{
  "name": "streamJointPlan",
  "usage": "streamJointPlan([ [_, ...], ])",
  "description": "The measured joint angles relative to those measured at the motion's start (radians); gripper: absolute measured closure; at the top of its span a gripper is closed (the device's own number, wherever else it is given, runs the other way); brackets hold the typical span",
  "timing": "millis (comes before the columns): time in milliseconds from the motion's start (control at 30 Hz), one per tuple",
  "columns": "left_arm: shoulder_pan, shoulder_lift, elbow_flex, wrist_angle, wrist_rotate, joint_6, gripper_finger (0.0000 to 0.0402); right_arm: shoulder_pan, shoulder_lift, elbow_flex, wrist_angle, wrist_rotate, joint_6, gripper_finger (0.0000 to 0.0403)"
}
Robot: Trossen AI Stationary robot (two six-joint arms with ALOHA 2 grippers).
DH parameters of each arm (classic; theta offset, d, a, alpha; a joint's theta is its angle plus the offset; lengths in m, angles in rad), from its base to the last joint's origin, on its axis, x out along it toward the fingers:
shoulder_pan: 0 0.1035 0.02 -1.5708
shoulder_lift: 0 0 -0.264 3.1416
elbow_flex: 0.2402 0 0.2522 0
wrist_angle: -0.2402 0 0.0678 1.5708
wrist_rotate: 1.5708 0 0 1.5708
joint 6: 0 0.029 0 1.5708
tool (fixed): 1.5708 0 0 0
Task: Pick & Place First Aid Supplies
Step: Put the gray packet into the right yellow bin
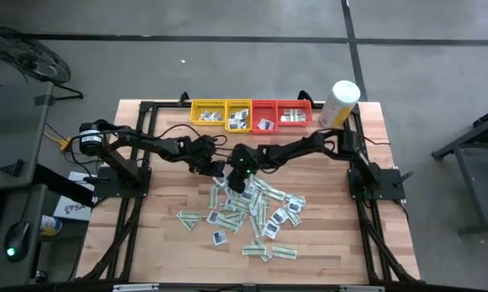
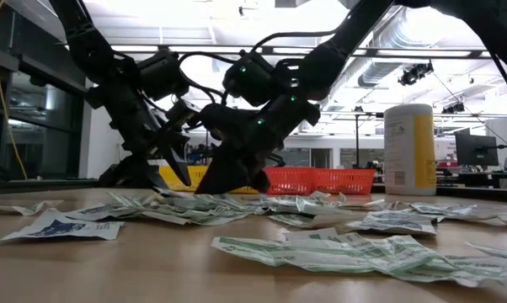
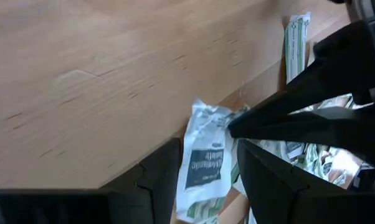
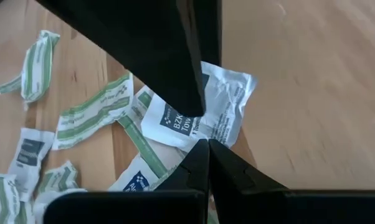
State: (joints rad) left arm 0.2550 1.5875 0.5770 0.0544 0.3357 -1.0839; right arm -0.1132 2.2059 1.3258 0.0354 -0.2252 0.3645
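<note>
Across the lower middle of the high view, the first aid supplies lie in a loose heap of flat packets on the wooden table, narrow white-and-green strips mixed with small white squares bearing a dark centre. A few strays sit apart toward the lower edge of the heap.

At the heap's upper left corner, near the frame's centre, both grippers meet. The left gripper reaches in from the left with its fingers parted on either side of a white square packet that the right gripper holds; whether the fingers touch it cannot be told. The right gripper comes in from the right with its fingers pressed together, tips just at the edge of that white packet with a blue panel, pinching it.

Farther up the frame, along the table's far edge, two yellow trays and two red trays stand in a row, each holding some packets. Just right of them stands a tall white-and-yellow canister.
</note>
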Motion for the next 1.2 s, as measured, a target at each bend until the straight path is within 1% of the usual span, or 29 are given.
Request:
streamJointPlan([
  [233, 0.0, 0.0, 0.0, 0.003, 0.011, -0.021, 0.0237, -0.004, 0.003, -0.002, 0.024, 0.002, 0.021, 0.0403],
  [300, 0.0, 0.0, 0.0, 0.002, 0.014, -0.021, 0.0245, -0.006, 0.004, -0.002, 0.018, 0.002, 0.021, 0.0403],
  [367, 0.0, 0.0, 0.0, -0.001, 0.016, -0.021, 0.0262, -0.009, 0.004, -0.002, 0.015, 0.0, 0.022, 0.0403],
  [433, 0.001, 0.0, 0.0, -0.003, 0.021, -0.016, 0.0287, -0.011, 0.005, -0.002, 0.014, -0.002, 0.031, 0.0403],
  [600, 0.001, 0.001, -0.001, -0.01, 0.028, 0.024, 0.0377, -0.015, 0.005, -0.003, 0.012, -0.008, 0.03, 0.0403],
  [633, 0.001, 0.002, -0.001, -0.009, 0.029, 0.034, 0.0388, -0.015, 0.005, -0.003, 0.013, -0.012, 0.03, 0.0403],
  [667, 0.0, 0.002, -0.001, -0.009, 0.028, 0.039, 0.0393, -0.016, 0.005, -0.003, 0.014, -0.017, 0.03, 0.0403],
  [767, 0.0, 0.002, -0.001, -0.008, 0.025, 0.054, 0.039, -0.017, -0.008, -0.004, 0.006, -0.024, 0.025, 0.0403],
  [933, -0.001, 0.001, 0.0, -0.009, 0.019, 0.066, 0.0397, -0.03, -0.103, -0.012, -0.099, -0.016, -0.006, 0.0403],
  [1033, -0.001, 0.001, -0.001, -0.003, 0.019, 0.074, 0.0399, -0.045, -0.204, -0.01, -0.182, 0.022, -0.03, 0.0403],
  [1200, 0.023, -0.022, -0.005, 0.04, 0.017, 0.119, 0.04, -0.065, -0.346, -0.008, -0.309, 0.049, -0.061, 0.0403],
])
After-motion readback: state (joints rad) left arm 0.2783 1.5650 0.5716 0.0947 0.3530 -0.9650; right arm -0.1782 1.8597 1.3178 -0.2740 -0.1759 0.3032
